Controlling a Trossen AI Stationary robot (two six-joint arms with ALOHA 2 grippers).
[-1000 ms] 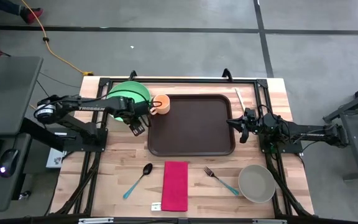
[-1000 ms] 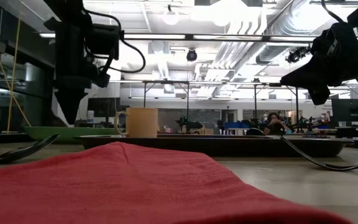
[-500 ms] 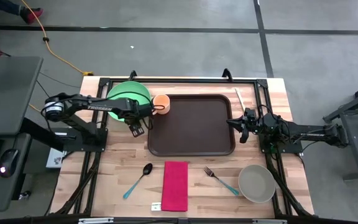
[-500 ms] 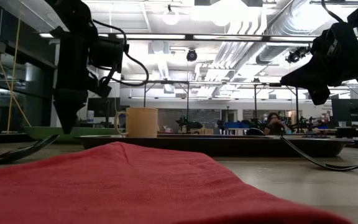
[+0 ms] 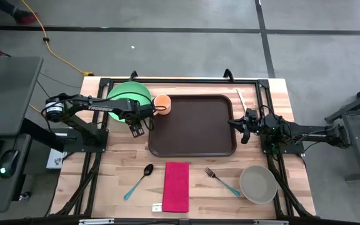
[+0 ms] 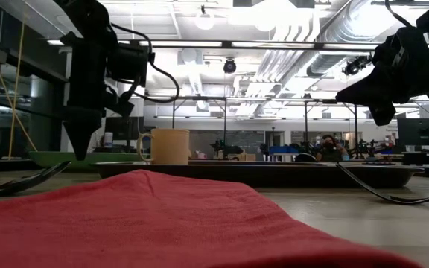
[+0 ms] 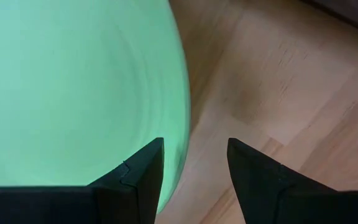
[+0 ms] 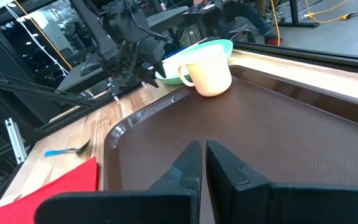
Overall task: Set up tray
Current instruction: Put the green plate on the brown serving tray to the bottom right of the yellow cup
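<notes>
The left gripper [image 5: 138, 129], fingers half open and empty, is held at the tray's [image 5: 192, 140] nine o'clock edge, the right gripper [image 5: 243, 132] closed at three o'clock.

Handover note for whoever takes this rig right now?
Left end effector: open, empty, above the green plate rim.
Right end effector: shut, empty, at the tray's right edge.
Tray: centre of table, holds only the cup in its far left corner.
Left to do, as it looks: plate, bowl, spoon, fork, napkin all off the tray.
</notes>
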